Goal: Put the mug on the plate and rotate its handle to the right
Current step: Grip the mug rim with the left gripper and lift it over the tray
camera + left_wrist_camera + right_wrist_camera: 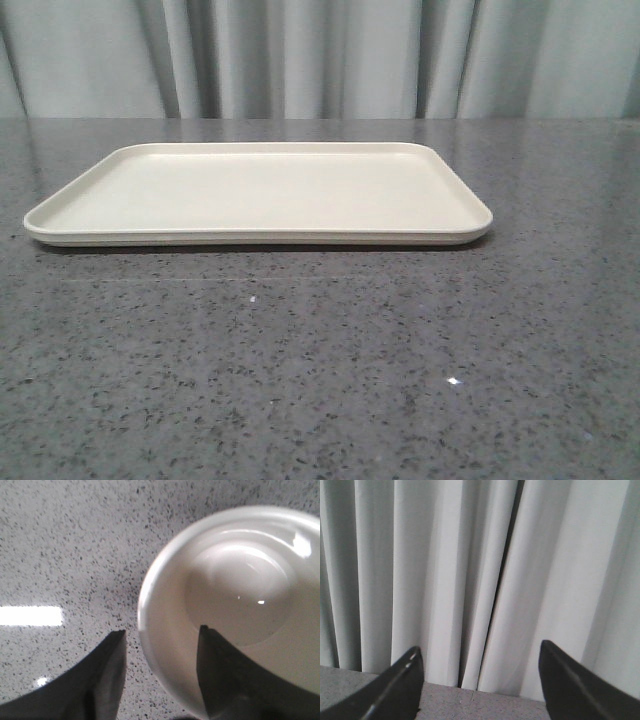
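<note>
One finger of the left gripper (pixel 161 635) sits inside the mug (pixel 235 595), one outside, jaws apart w/ rim between. Close squarely on the wall before lifting; plate (pixel 60 222) waits bare, mid-table. Right gripper (pixel 480 652) spread, idle.

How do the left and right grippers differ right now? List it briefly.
The left gripper points down at the mug, with one finger inside its rim and one outside. The right gripper faces the curtain with nothing between its fingers. The left gripper's fingers look closer together than the right gripper's. Both have dark fingers and both are open.
</note>
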You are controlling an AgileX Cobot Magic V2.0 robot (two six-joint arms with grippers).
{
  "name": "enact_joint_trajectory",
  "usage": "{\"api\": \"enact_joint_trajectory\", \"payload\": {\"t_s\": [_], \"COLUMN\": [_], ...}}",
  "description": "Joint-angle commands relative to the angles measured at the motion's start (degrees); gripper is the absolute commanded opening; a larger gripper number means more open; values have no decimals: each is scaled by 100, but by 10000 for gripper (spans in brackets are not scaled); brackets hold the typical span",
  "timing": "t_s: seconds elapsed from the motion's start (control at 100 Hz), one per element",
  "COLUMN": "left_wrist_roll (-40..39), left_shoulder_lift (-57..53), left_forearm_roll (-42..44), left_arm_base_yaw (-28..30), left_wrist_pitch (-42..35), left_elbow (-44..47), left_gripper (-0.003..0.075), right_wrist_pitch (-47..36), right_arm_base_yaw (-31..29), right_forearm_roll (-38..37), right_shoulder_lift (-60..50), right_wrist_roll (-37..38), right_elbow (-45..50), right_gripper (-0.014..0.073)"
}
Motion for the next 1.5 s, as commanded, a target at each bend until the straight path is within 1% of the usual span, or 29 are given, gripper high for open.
{"api": "enact_joint_trajectory", "payload": {"t_s": [0.0, 0.12, 0.19, 0.26, 0.31, 0.36, 0.41, 0.58, 0.7, 1.05, 1.24, 1.41, 1.49], "left_wrist_roll": [-15, -15, -15, -15, -15, -15, -15, 18, 143, 145, 166, 322, 533], "left_shoulder_lift": [-80, -80, -80, -80, -80, -80, -80, -80, -80, -80, -80, -80, -29], "left_forearm_roll": [40, 40, 40, 40, 40, 40, 62, 73, 62, 0, -117, -336, -546], "left_arm_base_yaw": [8, 8, 8, 8, 8, 8, 8, 8, 8, 8, 8, 8, 8], "left_wrist_pitch": [-136, -218, -232, -255, -314, -381, -460, -627, -652, -761, -750, -739, -687], "left_elbow": [-102, -102, -102, -102, -102, -102, -102, -102, -102, -258, -783, -1556, -1949], "left_gripper": [335, 330, 298, 223, 145, 47, -20, -20, -20, -20, -20, -20, -20], "right_wrist_pitch": [-366, -366, -366, -366, -360, -354, -348, -317, -317, -322, -328, -328, -328], "right_arm_base_yaw": [2, 2, 2, 2, 2, 2, 2, 2, 2, 2, 2, 2, 2], "right_forearm_roll": [-31, -31, -31, -31, -31, -31, -31, -31, -31, -31, -31, -31, -31], "right_shoulder_lift": [16, 16, 16, 16, 16, 16, 16, 16, 16, 11, 5, 5, 5], "right_wrist_roll": [-44, -44, -44, -44, -44, -44, -44, -44, -44, -44, -39, -39, -39], "right_elbow": [-183, -183, -183, -183, -183, -183, -183, -183, -183, -183, -183, -183, -183], "right_gripper": [498, 498, 498, 498, 498, 498, 498, 498, 498, 498, 498, 498, 498]}}
